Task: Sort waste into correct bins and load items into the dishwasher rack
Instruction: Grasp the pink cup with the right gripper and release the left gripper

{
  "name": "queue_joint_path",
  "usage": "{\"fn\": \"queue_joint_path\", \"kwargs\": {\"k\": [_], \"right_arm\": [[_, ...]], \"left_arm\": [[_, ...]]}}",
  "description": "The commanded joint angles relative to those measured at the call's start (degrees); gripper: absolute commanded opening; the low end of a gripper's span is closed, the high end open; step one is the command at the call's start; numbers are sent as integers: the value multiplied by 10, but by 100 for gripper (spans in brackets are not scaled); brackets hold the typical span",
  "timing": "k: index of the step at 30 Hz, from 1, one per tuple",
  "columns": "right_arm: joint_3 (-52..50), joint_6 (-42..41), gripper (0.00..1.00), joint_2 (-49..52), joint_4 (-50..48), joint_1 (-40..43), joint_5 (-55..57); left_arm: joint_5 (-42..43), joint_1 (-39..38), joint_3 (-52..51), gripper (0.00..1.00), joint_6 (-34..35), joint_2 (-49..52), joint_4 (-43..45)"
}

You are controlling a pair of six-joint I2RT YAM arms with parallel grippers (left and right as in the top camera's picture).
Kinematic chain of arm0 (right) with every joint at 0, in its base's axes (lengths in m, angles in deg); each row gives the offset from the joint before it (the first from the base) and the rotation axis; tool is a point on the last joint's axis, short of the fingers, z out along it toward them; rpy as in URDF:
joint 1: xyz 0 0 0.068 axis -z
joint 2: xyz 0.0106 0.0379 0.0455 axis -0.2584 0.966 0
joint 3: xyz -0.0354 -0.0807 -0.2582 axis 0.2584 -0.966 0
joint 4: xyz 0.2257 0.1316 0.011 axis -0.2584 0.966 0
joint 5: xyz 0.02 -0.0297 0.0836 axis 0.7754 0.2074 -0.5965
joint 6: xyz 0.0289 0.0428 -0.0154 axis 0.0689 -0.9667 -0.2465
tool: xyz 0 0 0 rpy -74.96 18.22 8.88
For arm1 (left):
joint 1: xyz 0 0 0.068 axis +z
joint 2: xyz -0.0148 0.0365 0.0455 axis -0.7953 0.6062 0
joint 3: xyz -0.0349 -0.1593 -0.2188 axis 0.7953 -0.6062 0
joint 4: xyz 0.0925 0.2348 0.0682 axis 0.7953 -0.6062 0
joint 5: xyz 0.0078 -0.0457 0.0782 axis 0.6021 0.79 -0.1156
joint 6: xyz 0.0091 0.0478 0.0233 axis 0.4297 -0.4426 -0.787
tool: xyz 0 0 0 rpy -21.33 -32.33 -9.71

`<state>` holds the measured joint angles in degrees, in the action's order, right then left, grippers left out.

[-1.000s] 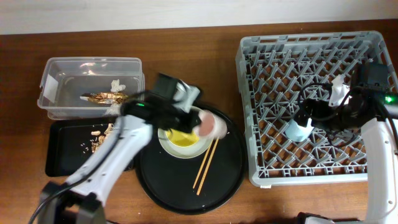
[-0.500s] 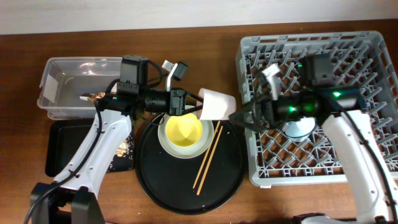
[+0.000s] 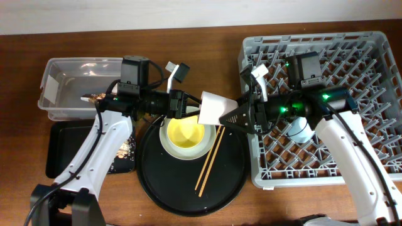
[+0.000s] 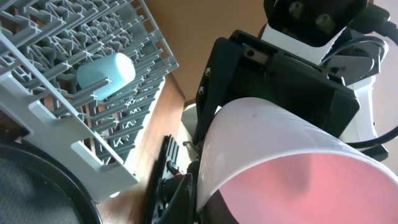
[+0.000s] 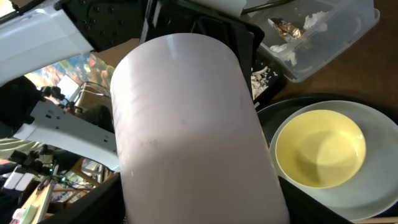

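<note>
Since half a second ago the right arm has been pushed further left, and the gap to the pink cup (image 3: 215, 108) has been closed. The cup is held in the air just above the centre of the frame, over the upper rim of the round black tray (image 3: 188, 196). Its long axis lies roughly left to right, with the mouth turned toward the left arm. It is gripped at that end by the left fingers (image 3: 189, 103). The right fingers (image 3: 238, 117) are set at its right end; whether they are clamped cannot be told. The dishwasher rack (image 3: 370, 50), with a blue cup (image 3: 300, 130) already inside, lies rightward, so the right arm is judged nearer.
</note>
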<state>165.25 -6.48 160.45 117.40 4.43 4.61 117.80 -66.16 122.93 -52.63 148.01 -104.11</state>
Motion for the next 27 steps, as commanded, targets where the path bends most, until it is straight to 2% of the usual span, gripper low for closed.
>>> {"fn": "queue_joint_path", "kwargs": {"k": [1, 9, 12, 14, 16, 17, 19, 21, 24, 27], "right_arm": [[-3, 8, 73, 2, -8, -7, -33], [-3, 8, 58, 2, -12, -7, -41], [-3, 8, 57, 2, -12, -7, -38], [-3, 8, 57, 2, -12, -7, -35], [-3, 7, 57, 2, -9, -7, -7], [-3, 4, 57, 2, -5, -7, 24], [-2, 3, 49, 2, 16, -6, 127], [2, 3, 48, 2, 46, -6, 229], [32, 3, 46, 1, 99, 2, 350], [92, -47, 46, 1, 149, 37, 466]], "left_arm": [[11, -1, 6, 0, 4, 5, 1], [10, -1, 6, 0, 4, 5, 1], [10, -1, 6, 1, 3, 5, 1], [-11, -1, 6, 28, 2, 5, 1], [-58, -1, 6, 40, -6, 5, -6], [-115, -1, 6, 44, -17, 5, -24], [-251, 0, 6, 47, -46, 5, -93], [-339, 9, 6, 49, -71, 5, -154], [-410, 44, 6, 50, -101, -6, -221], [-452, 81, 6, 50, -134, -40, -267]]}}
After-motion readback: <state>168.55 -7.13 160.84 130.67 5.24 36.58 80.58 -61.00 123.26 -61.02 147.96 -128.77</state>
